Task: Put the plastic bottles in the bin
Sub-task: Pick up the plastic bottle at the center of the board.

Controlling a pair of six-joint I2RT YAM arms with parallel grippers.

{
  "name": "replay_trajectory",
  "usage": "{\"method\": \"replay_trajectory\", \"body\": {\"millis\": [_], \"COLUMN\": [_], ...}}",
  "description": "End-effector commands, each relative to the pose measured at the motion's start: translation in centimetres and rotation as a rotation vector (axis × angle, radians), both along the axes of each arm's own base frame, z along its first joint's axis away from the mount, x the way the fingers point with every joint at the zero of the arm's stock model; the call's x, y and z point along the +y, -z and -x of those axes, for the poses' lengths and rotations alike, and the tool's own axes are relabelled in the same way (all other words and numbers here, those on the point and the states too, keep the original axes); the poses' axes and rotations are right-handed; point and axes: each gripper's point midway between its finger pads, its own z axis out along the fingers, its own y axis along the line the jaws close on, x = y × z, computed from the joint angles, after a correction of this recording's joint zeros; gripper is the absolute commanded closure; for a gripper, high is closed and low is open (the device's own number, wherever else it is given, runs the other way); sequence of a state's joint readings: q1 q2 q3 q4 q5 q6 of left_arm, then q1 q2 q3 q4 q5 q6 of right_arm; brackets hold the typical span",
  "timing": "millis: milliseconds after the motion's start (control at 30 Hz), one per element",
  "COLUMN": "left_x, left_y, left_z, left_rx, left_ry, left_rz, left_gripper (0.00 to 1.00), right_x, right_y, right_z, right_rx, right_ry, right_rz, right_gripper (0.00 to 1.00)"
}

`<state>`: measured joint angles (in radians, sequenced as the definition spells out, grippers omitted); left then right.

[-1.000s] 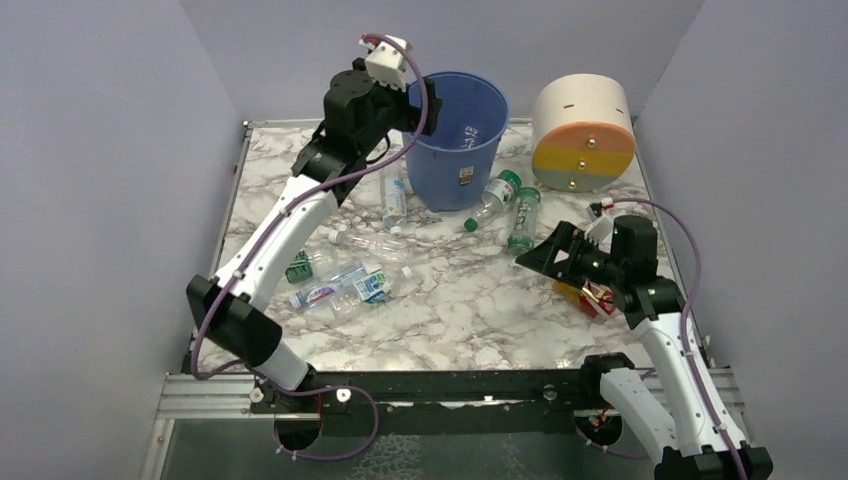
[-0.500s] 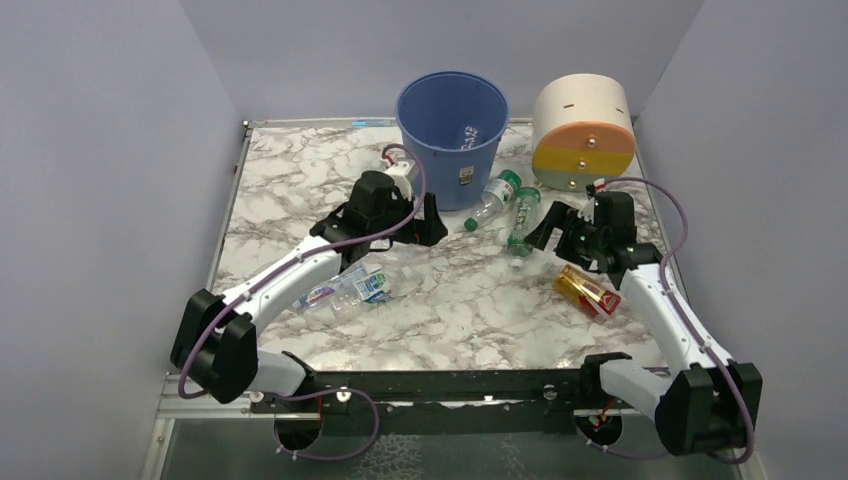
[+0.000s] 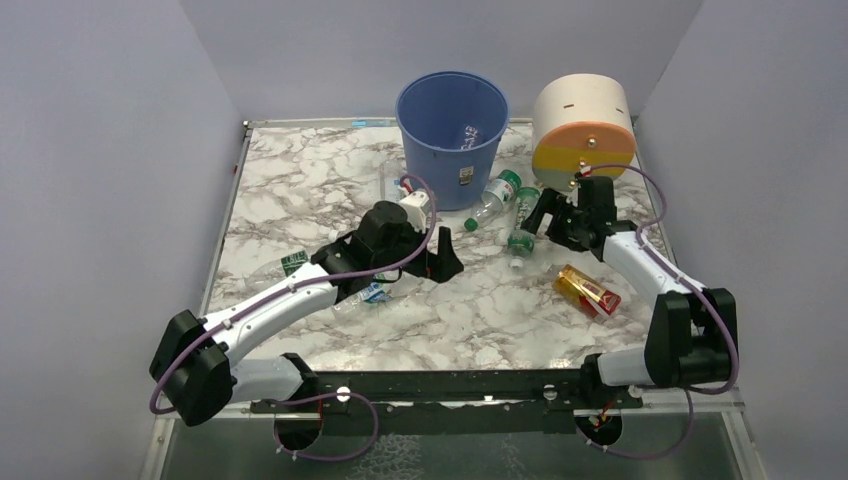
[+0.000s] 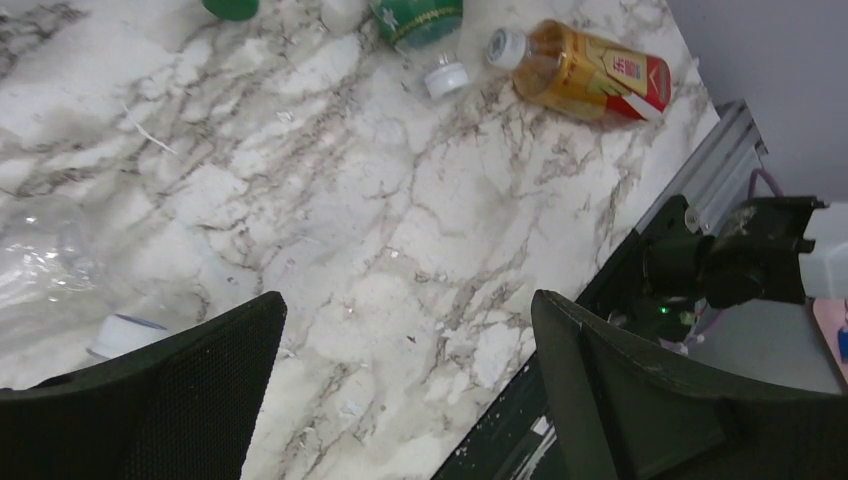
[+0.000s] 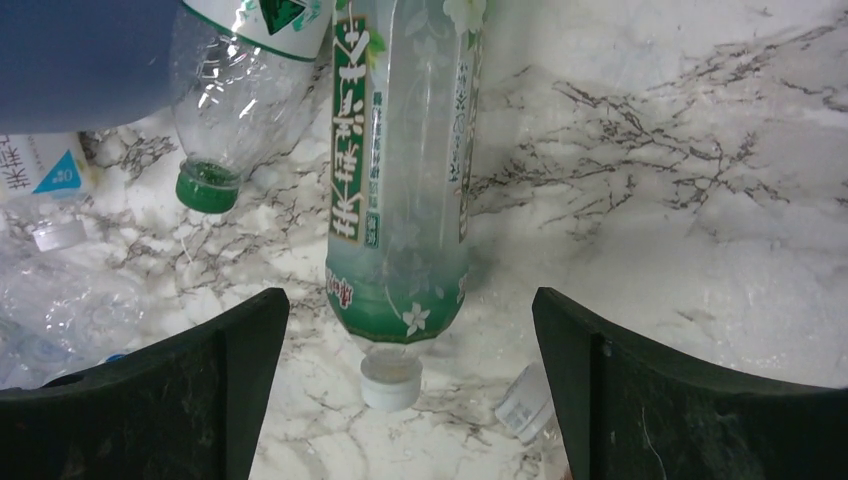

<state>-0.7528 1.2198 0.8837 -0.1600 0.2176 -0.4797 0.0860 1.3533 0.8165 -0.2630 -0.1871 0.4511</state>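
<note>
Bottle, green label, white cap: flat on desk near blue bin, beyond wide-open right jaws, ungripped. Left jaws open, empty. Risk: rolling aside at closing, knocking neighbouring bottle.

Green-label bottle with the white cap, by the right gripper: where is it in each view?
Top external: green-label bottle lies right of centre, in front of the bin, at the right gripper.
Left wrist: top edge, only the bottle's neck and white cap show.
Right wrist: centre of the picture, cap toward the camera.
Shared landmark: the neighbouring bottle's green cap.
</note>
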Motion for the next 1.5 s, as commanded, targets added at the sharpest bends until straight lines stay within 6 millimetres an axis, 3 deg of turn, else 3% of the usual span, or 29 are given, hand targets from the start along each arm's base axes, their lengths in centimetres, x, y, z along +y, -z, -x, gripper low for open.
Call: {"method": "replay_trajectory", "body": {"millis": [0,233,400,533,767,967,1467], "left_x": [-0.7,-0.6,0.0,0.3,0.0,-0.3,-0.7], "left_y": [0.1,0.8,2.5,2.9,2.1,1.5,1.9], "left_z": [2.3,4.6,5.8,6.0,5.5,5.1,5.0], "left_rx": [0.015,0.028,0.053,0.064,0.047,0.038,0.065], "left_ry": [0.028,0.058,0.062,0.045,0.028,0.021,0.018], "left_rz": [0.021,0.030,0.012,0.020,0.037,0.055,0.052], "left_gripper": [0.01,0.01,0.01,0.01,0.01,0.01,0.01], "right_x": [0.0,0.3,0.7,1.2,3.0,3.5,3.4], "right_y": [-0.8,0.8,2.4,3.1,4.1,4.5,3.3], "right_z": [-3.0,-4.7,-5.7,-6.0,-5.5,-4.7,-2.2], "right_rx": [-0.075,-0.052,-0.019,-0.005,0.012,0.019,-0.011], "right_ry": [0.003,0.000,-0.007,-0.015,-0.051,-0.075,-0.101], "right_rz": [0.017,0.009,0.025,0.027,0.031,0.033,0.026], "right_gripper": [0.05,0.06,0.07,0.07,0.07,0.17,0.47]}}
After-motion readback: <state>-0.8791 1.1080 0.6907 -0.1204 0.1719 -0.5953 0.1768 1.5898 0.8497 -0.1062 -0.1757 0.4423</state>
